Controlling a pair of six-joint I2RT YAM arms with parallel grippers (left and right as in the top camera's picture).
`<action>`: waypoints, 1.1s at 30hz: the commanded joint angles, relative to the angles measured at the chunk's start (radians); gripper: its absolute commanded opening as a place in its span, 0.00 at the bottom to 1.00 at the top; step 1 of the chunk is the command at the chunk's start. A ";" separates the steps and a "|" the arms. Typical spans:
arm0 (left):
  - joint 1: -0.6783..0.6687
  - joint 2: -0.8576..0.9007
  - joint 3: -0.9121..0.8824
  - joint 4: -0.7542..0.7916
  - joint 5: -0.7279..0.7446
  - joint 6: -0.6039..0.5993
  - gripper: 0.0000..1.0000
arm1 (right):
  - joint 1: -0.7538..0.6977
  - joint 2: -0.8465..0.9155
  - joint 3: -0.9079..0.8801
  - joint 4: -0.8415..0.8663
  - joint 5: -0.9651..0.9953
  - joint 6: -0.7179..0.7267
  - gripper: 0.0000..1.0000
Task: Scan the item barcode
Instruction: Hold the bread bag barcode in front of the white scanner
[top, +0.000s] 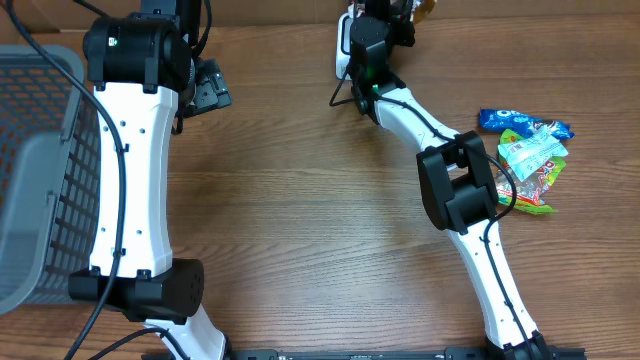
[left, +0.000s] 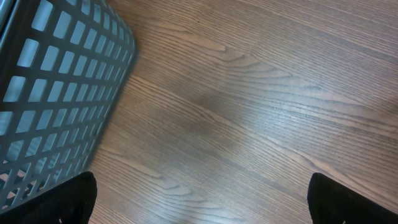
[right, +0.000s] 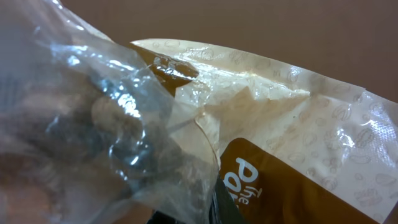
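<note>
The item is a cream and brown snack packet (right: 292, 124) with a clear plastic part (right: 93, 118). It fills the right wrist view, and no barcode shows on the face I see. My right gripper (right: 208, 211) is shut on its lower edge, with only a dark sliver of finger showing. In the overhead view this gripper (top: 392, 18) is at the table's far edge, a corner of the packet (top: 424, 8) sticking out beside it. My left gripper (left: 208, 205) hangs open over bare wood near the basket and holds nothing; from overhead the left gripper (top: 206, 90) is at the far left.
A grey mesh basket (top: 35, 170) takes up the left side, and its wall (left: 56, 93) shows in the left wrist view. Several snack packets lie at the right, a blue one (top: 520, 122) and green-white ones (top: 530, 165). A white device (top: 343, 45) sits under the right wrist.
</note>
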 joint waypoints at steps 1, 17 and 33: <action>-0.007 0.006 -0.004 0.001 -0.013 -0.018 0.99 | 0.006 -0.015 0.011 -0.023 -0.053 0.074 0.04; -0.007 0.006 -0.004 0.001 -0.013 -0.018 1.00 | 0.039 -0.015 0.011 -0.042 -0.020 0.069 0.04; -0.007 0.006 -0.004 0.001 -0.013 -0.018 1.00 | 0.143 -0.042 0.011 -0.105 0.223 -0.041 0.04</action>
